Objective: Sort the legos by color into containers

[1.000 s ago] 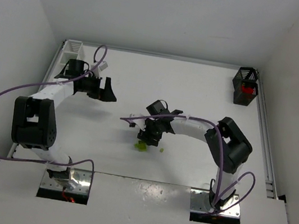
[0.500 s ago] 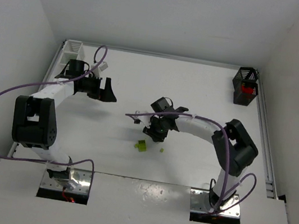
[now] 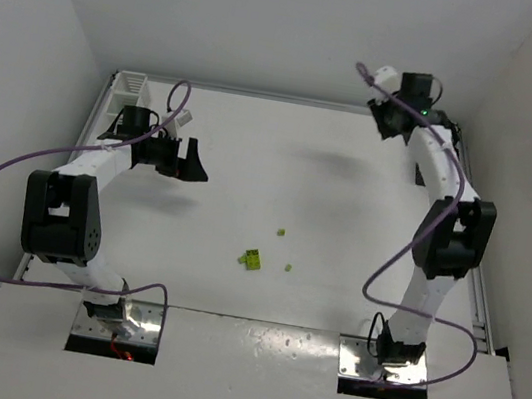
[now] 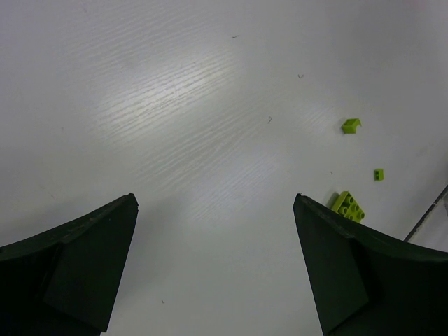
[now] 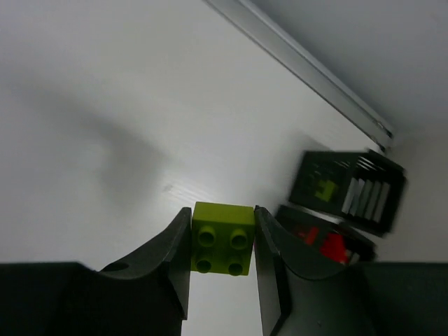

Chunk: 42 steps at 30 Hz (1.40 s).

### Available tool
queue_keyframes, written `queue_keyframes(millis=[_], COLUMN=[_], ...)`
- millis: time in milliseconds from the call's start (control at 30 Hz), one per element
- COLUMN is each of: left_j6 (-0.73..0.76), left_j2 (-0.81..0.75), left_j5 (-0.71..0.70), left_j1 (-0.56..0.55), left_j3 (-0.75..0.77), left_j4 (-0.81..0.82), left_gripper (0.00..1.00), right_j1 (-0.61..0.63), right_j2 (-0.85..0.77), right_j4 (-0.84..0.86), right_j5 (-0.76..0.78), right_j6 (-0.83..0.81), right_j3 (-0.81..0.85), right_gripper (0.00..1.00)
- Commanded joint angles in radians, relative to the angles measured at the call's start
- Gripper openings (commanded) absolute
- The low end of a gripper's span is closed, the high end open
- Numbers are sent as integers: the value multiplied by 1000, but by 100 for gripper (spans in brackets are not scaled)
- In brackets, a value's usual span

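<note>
Legos (image 3: 252, 258), lime ones, lie loose mid tabletop (image 3: 254, 147). The black bin (image 5: 350, 199) stands far right with red bricks (image 5: 327, 245) inside; the white bin (image 3: 129, 87) far left. My right pincer (image 5: 222, 211) squeezes one lime brick (image 5: 222, 241) near the black bin, ready to drop it, I think. My left pincer (image 4: 215, 203) hangs wide open, empty.

A lime lego (image 5: 222, 248) is gripped near the black container (image 5: 348, 192); four lime legos (image 3: 253, 258) lie mid-table.
</note>
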Motion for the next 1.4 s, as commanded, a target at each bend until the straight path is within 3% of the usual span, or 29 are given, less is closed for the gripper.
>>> queue_keyframes(millis=[0,167,800,900,1000,1033,1133,1300,1367], left_j6=[-18,-27,-47,-47,-47,-47,-56,-56,-56], left_j2=[-28,-17,3,3,15,24,35,35,24], left_j5=[45,54,53,53,53,53,62,51,51], left_j1=[15,15,15,15,15,15,15,6,6], left_j3=[20,20,41,41,50,51,61,71,71], left_j4=[33,62,81,81,81,81,81,81,81], left_gripper=[100,100,100,100,100,100,100,100,100], right_j1=[-114,-233,-307,-316,-316,-316,-316,-316,-316], right_j2=[131,292,497,517,517,517,517,419,322], right_j4=[-10,10,160,182,191,191,178,93,122], right_j5=[97,147,232,268,268,268,236,86,29], right_j6=[50,105,136,136,136,148,168,236,236], right_j3=[227,461,570,580,580,580,580,571,478], right_gripper=[3,2,1,7,26,37,49,52,53])
